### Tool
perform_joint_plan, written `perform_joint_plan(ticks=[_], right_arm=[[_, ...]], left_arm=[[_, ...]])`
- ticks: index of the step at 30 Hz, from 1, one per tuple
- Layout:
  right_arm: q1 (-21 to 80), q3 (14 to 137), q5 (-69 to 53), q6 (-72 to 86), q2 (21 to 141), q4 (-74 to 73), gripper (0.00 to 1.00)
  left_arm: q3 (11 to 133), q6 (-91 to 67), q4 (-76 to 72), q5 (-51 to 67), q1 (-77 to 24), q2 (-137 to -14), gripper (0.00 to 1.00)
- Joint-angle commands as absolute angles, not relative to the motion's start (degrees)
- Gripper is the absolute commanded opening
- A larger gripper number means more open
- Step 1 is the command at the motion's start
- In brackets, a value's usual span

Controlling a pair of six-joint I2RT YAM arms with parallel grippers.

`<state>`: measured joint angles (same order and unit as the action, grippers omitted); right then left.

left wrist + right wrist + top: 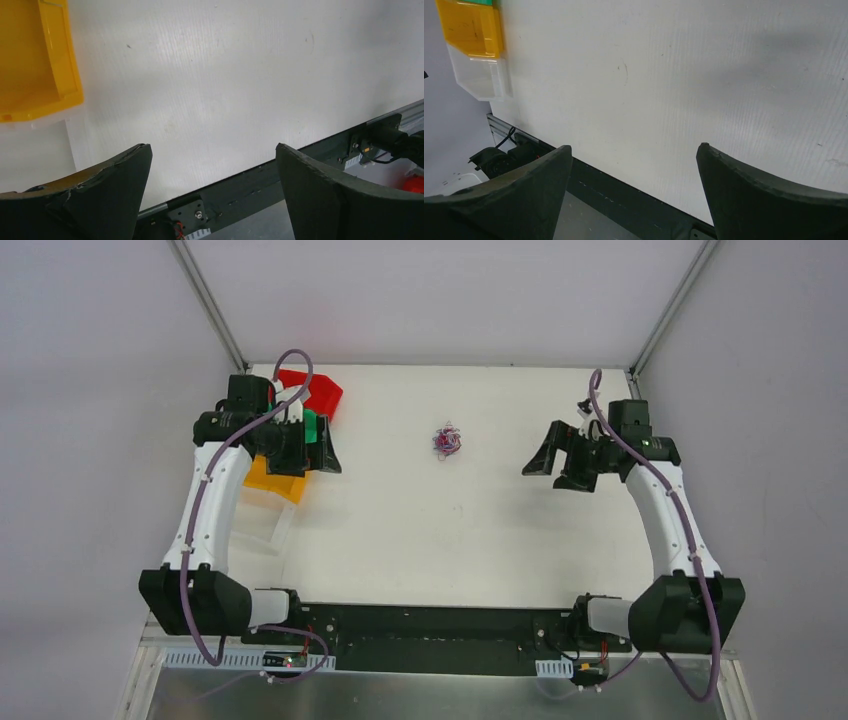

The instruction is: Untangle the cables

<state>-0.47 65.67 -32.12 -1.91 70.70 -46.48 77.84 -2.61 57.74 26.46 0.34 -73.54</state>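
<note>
1. Top view:
   - The cables [447, 440] are a small red, blue and white tangle on the table [450, 550], in the far middle.
   - They lie between the two arms, well apart from both, with nothing touching them.
   - The left arm [215, 500] reaches to the far left, its jaws over a row of bins.
   - The row runs red bin [318, 390] farthest, then green bin [312, 425], yellow bin [275, 482], and clear bin [265, 528] nearest.
   - The right arm [665, 505] reaches to the far right, its jaws pointing left toward the tangle.
   - The right jaws look spread. The left jaws are hard to read from here.
2. Left wrist view:
   - The left jaws are released, with both fingers [112, 192] wide apart and nothing between them.
   - Bare table [225, 75] lies below.
   - The yellow bin [35, 60] is at the upper left.
   - The black base rail [240, 186] crosses the lower right.
   - No cables are in this view.
3. Right wrist view:
   - The right jaws are released, with the fingers [749, 195] wide apart and empty.
   - Bare table [674, 75] lies below.
   - The yellow bin [471, 27] and clear bin [481, 77] are at the upper left.
   - No cables are in this view.
</note>
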Motion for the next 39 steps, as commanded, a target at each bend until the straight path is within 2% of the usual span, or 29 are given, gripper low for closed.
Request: perform_joint_plan(ticks=[1,4,10,16,23,29,31,33,35,39], right_arm=[[-0.08,71.22,-34.07,1.23,79.69,-42.04,0.99],[0.44,75.3,-40.93,3.45,86.78,-39.84,0.99],[5.42,81.53,-40.52,10.46,99.78,-30.43,0.99],[9.47,93.57,-40.36,15.48,116.0,-27.73,0.89],[13.44,101.83,-37.55,18.44,127.17,-21.87,0.73],[14.52,103.32,-36.95,19.71,131.86,-19.48,0.64],[14.78,102.8,-37.26,19.88,132.62,-19.21,0.58],[15.02,101.59,-37.38,20.58,132.64,-18.57,0.47],[15.06,99.21,-37.8,21.11,131.91,-17.7,0.33],[14.42,93.41,-37.71,17.69,126.13,-20.28,0.01]], left_arm=[[80.02,-6.01,50.09,29.82,0.25,-78.89,1.0],[81.06,-9.96,44.86,33.68,-1.97,-84.8,1.0],[84.16,-16.57,30.79,39.15,-6.32,-98.86,1.0],[88.67,-24.95,12.28,44.26,-10.84,-113.41,1.0],[94.42,-39.76,-9.92,49.73,-14.7,-128.82,0.77],[94.22,-45.1,-17.36,48.99,-17.85,-135.25,0.71],[93.71,-46.0,-18.32,48.76,-18.68,-136.01,0.7],[93.37,-46.74,-18.89,49.3,-19.4,-136.43,0.6],[92.54,-46.66,-18.96,50.55,-20.31,-135.89,0.46],[86.68,-43.57,-18.75,52.61,-21.27,-130.08,0.08]])
